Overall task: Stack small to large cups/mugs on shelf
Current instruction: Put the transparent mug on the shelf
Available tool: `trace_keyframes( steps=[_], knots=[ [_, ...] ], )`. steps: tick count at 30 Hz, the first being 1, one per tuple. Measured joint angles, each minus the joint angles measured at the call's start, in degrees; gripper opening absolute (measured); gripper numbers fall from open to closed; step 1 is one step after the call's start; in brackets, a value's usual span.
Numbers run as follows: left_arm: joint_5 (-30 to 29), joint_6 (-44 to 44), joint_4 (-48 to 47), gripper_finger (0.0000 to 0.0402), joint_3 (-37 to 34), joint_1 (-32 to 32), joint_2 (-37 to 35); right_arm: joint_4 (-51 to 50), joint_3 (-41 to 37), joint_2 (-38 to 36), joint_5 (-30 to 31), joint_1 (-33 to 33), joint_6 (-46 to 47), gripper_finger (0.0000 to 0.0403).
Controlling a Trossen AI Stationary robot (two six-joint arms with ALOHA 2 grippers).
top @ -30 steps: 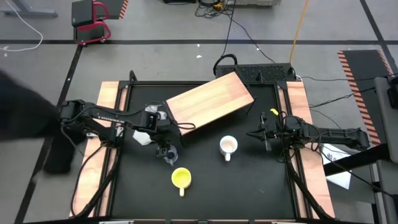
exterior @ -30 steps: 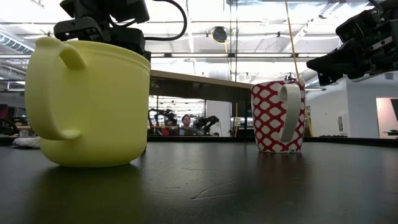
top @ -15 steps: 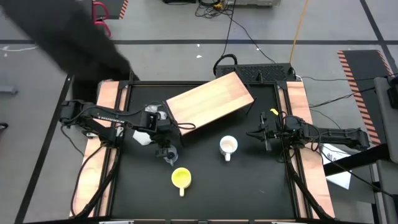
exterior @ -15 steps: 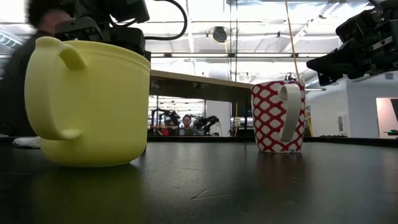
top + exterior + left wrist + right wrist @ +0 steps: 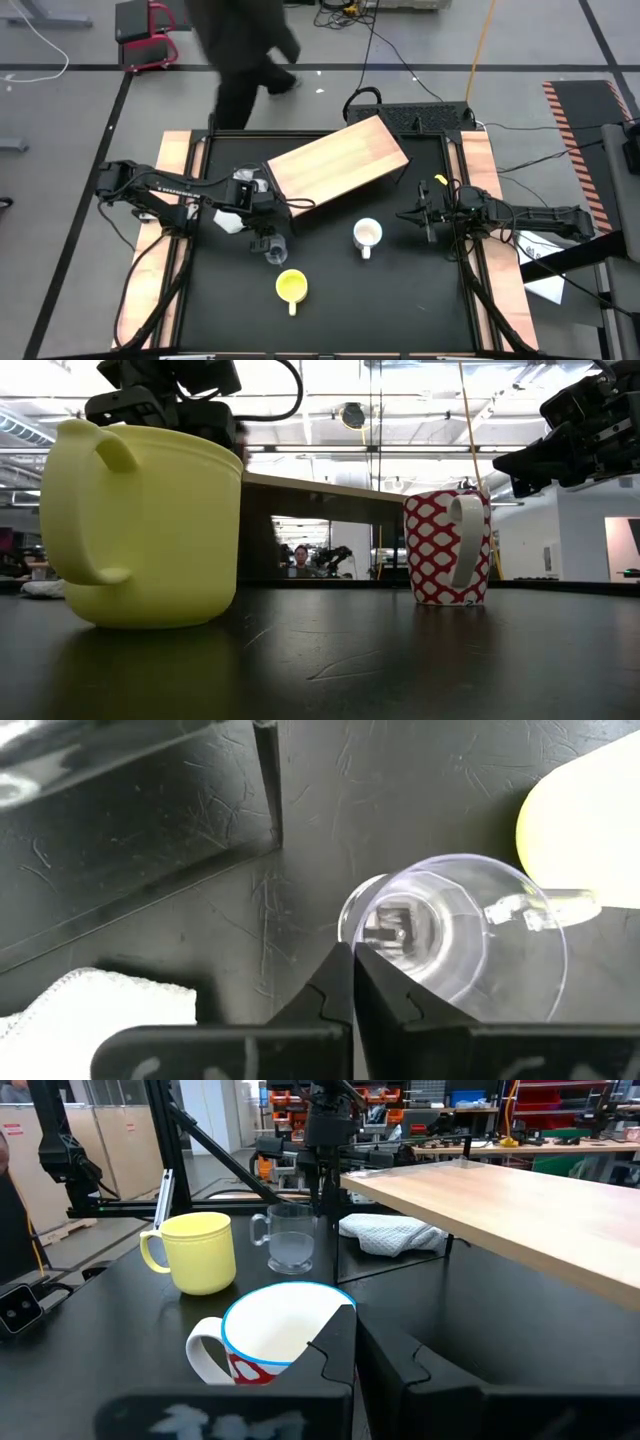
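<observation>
Here we see the left gripper (image 5: 352, 982) pinched shut on the rim of the glass cup (image 5: 455, 935), standing beside the shelf (image 5: 335, 160) and yellow mug (image 5: 291, 286), likely for lifting, while the right gripper (image 5: 423, 215), closed and empty, waits near the white mug (image 5: 367, 235).

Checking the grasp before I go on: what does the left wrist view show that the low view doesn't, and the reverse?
Only the left wrist view shows the clear glass cup, with the left gripper shut on its rim, plus a corner of the white cloth and the shelf's dark side. Only the low view shows the red-patterned mug standing upright and the right gripper hanging above the table; there the glass is hidden. Both show the yellow mug and the black tabletop.
</observation>
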Motion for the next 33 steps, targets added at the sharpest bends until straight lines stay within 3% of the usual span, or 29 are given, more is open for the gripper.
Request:
trace_keyframes(
  steps=[14,33],
  knots=[
    [1.16,1.43,-0.04,0.0001,0.26,-2.79,-2.98,-0.01,-0.01,0.00,0.02,0.00,0.00,0.0000],
    [-7.64,1.28,-3.18,0.0000,3.76,-2.79,-18.00,-0.95,0.00,0.07,0.00,0.00,0.94,0.0000]
  ],
)
